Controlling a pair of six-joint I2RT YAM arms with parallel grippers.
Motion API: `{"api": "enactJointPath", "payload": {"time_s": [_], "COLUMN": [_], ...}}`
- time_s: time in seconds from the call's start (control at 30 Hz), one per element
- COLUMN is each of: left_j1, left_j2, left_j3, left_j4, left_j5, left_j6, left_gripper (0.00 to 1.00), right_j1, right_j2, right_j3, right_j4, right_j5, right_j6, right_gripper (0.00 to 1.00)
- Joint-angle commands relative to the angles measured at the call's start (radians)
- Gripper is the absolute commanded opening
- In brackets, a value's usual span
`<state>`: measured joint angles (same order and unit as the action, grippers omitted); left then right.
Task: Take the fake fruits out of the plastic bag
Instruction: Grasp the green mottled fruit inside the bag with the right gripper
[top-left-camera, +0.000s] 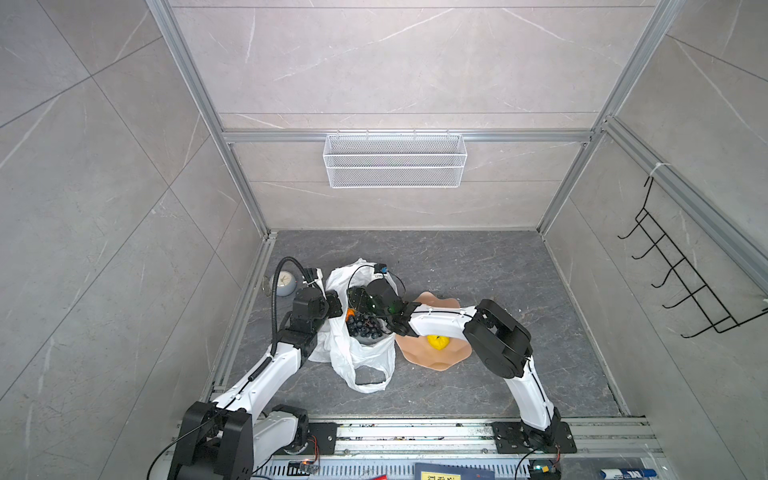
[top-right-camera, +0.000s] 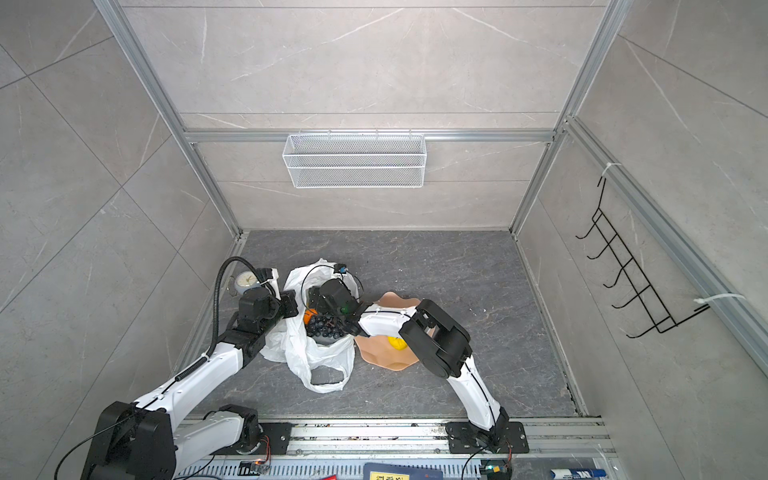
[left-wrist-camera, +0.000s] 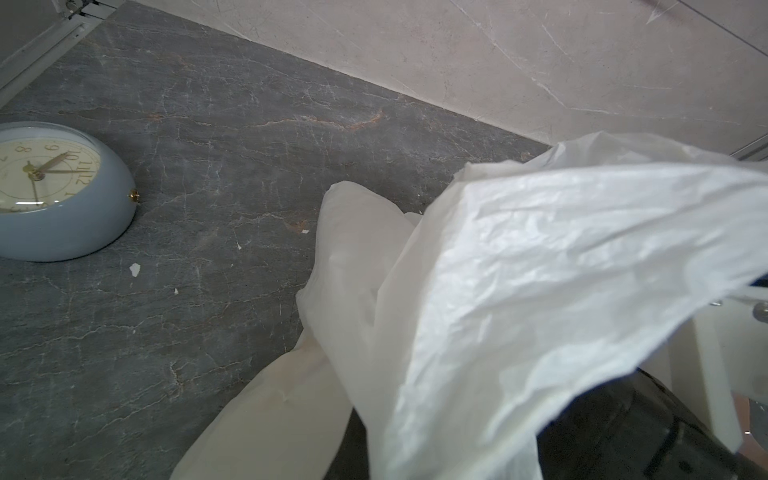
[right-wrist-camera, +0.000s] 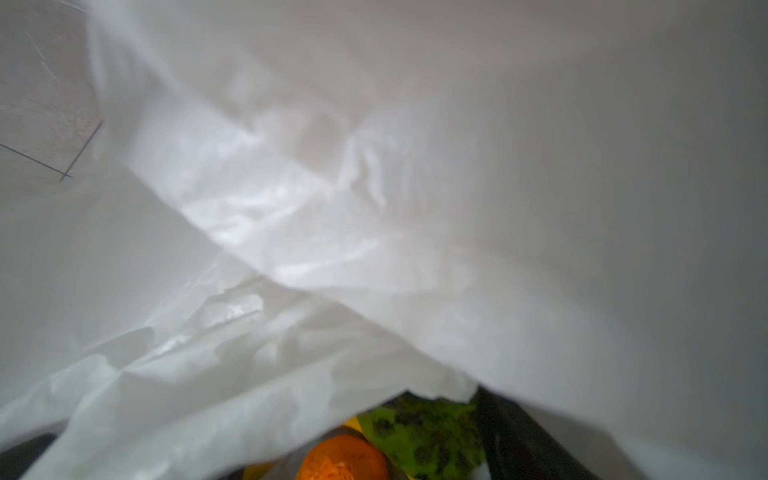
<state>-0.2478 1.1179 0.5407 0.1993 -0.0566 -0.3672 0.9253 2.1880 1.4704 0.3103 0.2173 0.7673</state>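
Note:
The white plastic bag (top-left-camera: 361, 365) (top-right-camera: 316, 357) lies left of centre in both top views, its mouth held open. In it show a dark grape bunch (top-left-camera: 365, 326) (top-right-camera: 324, 326) and an orange piece (top-left-camera: 351, 313). My left gripper (top-left-camera: 318, 280) is shut on the bag's left edge; bag film (left-wrist-camera: 540, 270) drapes over its jaws in the left wrist view. My right gripper (top-left-camera: 358, 303) reaches into the bag mouth, open. Between its dark fingers (right-wrist-camera: 523, 440) lie the orange (right-wrist-camera: 343, 459) and a bumpy green fruit (right-wrist-camera: 419, 436). A yellow fruit (top-left-camera: 437, 342) sits on the pink plate (top-left-camera: 436, 361).
A pale blue clock (top-left-camera: 285, 284) (left-wrist-camera: 54, 191) stands by the left wall, close to my left gripper. A white wire basket (top-left-camera: 395, 160) hangs on the back wall and a black hook rack (top-left-camera: 681, 282) on the right wall. My right forearm crosses over the plate.

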Motion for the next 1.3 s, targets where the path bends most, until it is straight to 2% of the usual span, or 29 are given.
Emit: {"api": "enactJointPath", "payload": {"time_s": [0.0,0.23,0.37,0.57,0.93,1.0,1.13,1.27], "left_j1": [0.006,0.011,0.013,0.015,0.018,0.018,0.019,0.02], "left_j2": [-0.013,-0.003,-0.007,-0.011,-0.029,-0.031,-0.027,-0.015], "left_j3": [0.013,0.016,0.012,0.008,-0.001,-0.002,-0.002,0.008], "left_j4": [0.012,0.009,0.008,0.009,0.014,0.011,0.006,-0.011], "left_j5": [-0.029,-0.031,-0.032,-0.035,-0.034,-0.039,-0.05,-0.075], "left_j6": [0.024,0.025,0.023,0.021,0.019,0.022,0.023,0.02], "left_gripper": [0.0,0.0,0.0,0.0,0.0,0.0,0.0,0.0], "right_j1": [0.001,0.006,0.005,0.007,-0.006,-0.006,-0.006,-0.005], "right_j2": [0.037,0.094,0.133,0.17,0.312,0.31,0.275,0.202], "right_j3": [0.066,0.164,0.239,0.298,0.55,0.555,0.529,0.445], "right_j4": [-0.119,-0.204,-0.32,-0.356,-0.546,-0.542,-0.511,-0.452], "right_j5": [0.036,-0.013,0.022,0.019,0.027,0.028,0.023,0.013], "right_j6": [-0.009,-0.023,-0.022,-0.049,-0.04,-0.037,-0.051,-0.064], "right_gripper": [0.85,0.84,0.84,0.85,0.88,0.86,0.76,0.74]}}
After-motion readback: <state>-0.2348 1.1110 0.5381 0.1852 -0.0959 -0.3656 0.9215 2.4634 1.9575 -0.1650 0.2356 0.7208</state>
